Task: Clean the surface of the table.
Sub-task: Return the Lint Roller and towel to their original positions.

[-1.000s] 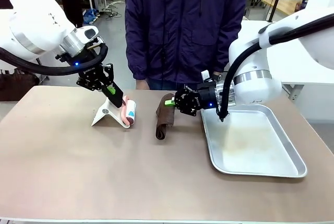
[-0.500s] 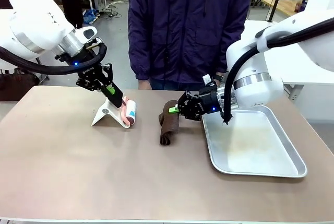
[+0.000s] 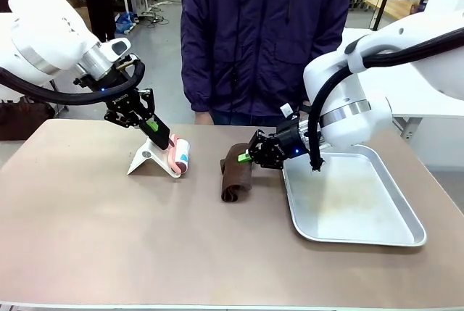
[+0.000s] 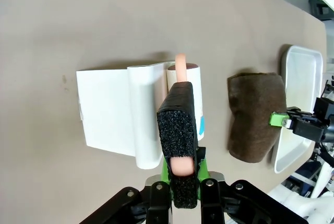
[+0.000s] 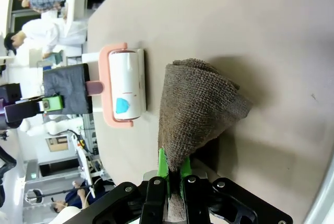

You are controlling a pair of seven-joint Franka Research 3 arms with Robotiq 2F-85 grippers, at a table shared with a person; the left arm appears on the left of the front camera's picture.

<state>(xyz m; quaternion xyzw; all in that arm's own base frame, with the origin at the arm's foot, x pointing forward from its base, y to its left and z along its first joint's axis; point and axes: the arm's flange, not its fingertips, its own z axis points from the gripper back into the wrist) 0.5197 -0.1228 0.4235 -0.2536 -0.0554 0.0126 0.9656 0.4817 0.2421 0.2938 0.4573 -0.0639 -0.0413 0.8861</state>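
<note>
Brown cloth [image 3: 236, 172] lies folded on the taupe worktop [image 3: 145, 231], its far end pinched in the jaws of the right gripper [image 3: 247, 156] beside a metal tray [image 3: 377, 233]. Further left, the left gripper [image 3: 164, 138] has its jaws clamped on the pink handle of a lint roller [image 3: 179, 156] resting beside its white stand [image 3: 148, 160].

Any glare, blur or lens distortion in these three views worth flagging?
Front view: sharp, even lighting, soft sheen on the metal tray. Left wrist view: wide-angle bend along the table edge, and the near pad of the left end effector is slightly soft. Right wrist view: the brown cloth throws a soft shadow on the table; the background bows.
</note>
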